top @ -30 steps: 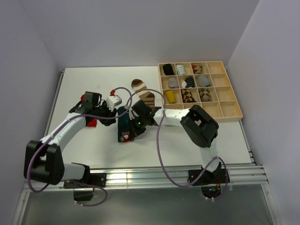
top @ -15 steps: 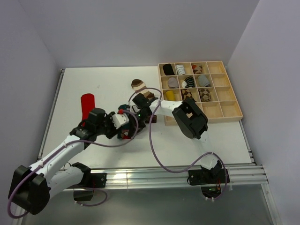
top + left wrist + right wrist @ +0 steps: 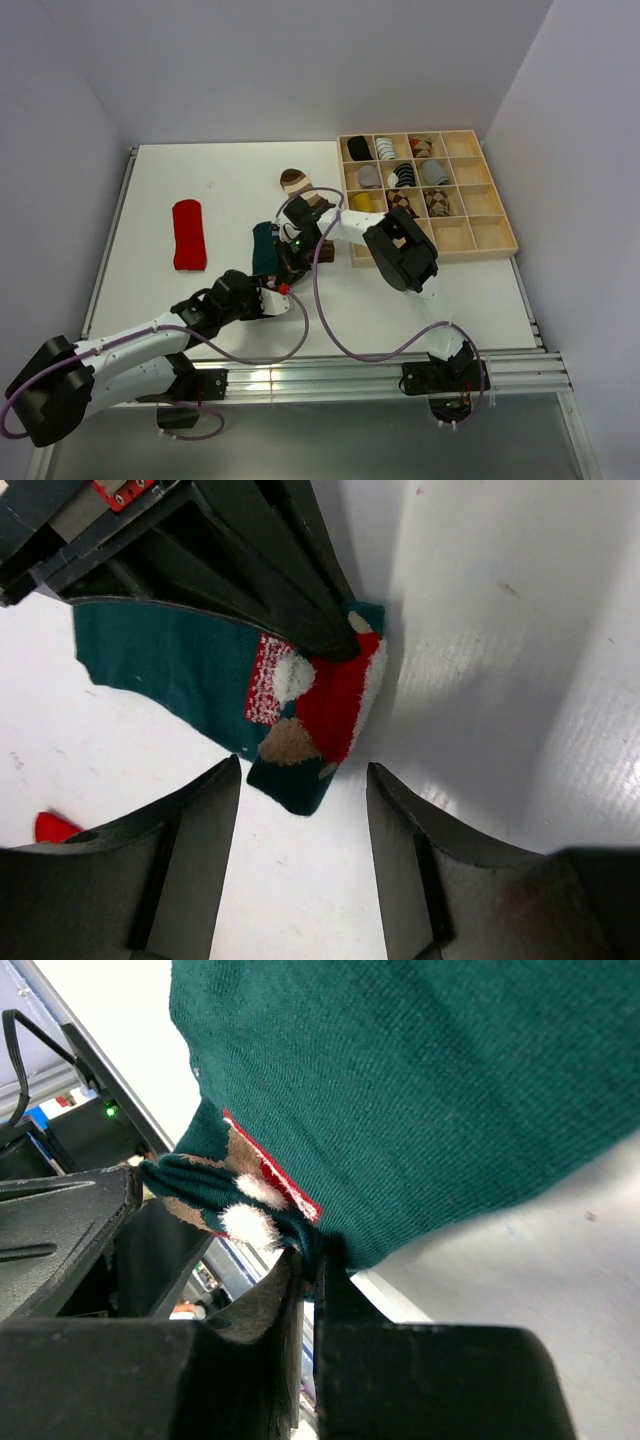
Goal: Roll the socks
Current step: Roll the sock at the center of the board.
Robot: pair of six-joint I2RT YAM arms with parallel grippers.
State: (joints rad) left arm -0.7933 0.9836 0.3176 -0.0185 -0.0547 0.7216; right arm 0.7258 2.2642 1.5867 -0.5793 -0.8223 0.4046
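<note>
left end effector [image 3: 303, 775]: wide open, holding nothing, its two fingers apart above the white bench [image 3: 500, 680]
right end effector [image 3: 312, 1260]: squeezed shut on the edge of the teal sock [image 3: 420, 1090], right by the little white-and-red figure
teal sock: lies flat on the bench just in front of the left end effector, its figure end closest
red sock [image 3: 187, 234]: flat, well off to the left of both end effectors
striped sock [image 3: 297, 184]: just beyond the right end effector; the arm seems to cover part of it
wooden tray [image 3: 485, 203]: to the right of the right end effector, sock bundles inside
</note>
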